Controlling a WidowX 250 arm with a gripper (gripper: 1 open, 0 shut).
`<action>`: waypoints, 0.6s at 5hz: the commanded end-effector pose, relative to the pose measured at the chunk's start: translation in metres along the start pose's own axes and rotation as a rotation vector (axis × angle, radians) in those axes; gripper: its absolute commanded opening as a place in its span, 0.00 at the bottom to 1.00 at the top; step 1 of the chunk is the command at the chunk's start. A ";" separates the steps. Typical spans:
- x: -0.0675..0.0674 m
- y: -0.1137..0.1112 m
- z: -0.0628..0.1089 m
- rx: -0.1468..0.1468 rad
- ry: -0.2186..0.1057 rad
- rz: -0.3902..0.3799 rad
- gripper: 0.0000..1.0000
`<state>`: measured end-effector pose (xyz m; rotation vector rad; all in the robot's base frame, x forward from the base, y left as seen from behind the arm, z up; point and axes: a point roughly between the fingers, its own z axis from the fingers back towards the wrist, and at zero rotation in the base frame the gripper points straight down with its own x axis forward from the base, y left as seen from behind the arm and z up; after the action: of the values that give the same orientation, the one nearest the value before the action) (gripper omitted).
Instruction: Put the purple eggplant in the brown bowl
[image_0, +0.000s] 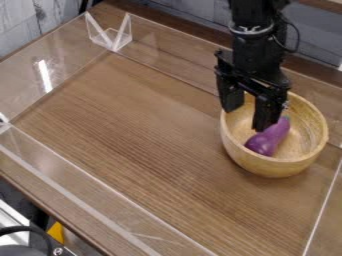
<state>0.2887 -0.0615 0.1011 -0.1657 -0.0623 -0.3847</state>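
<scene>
From where I'm standing, the purple eggplant is sitting inside the brown bowl, over on the right side of the wooden tabletop. The 1 black robot arm comes in from the far side, and its hand is over the far left part of the bowl, just left of the eggplant. The hand is wide open, its 2 fingers spread, and has hold of nothing. At the far left of the tabletop there's 1 white wire-like thing.
</scene>
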 end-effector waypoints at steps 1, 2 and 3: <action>0.011 -0.005 0.012 0.021 -0.058 0.001 1.00; 0.019 -0.009 0.007 0.025 -0.062 0.010 1.00; 0.018 -0.006 0.008 0.037 -0.073 0.066 1.00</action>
<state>0.2969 -0.0728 0.0963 -0.1487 -0.0801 -0.3155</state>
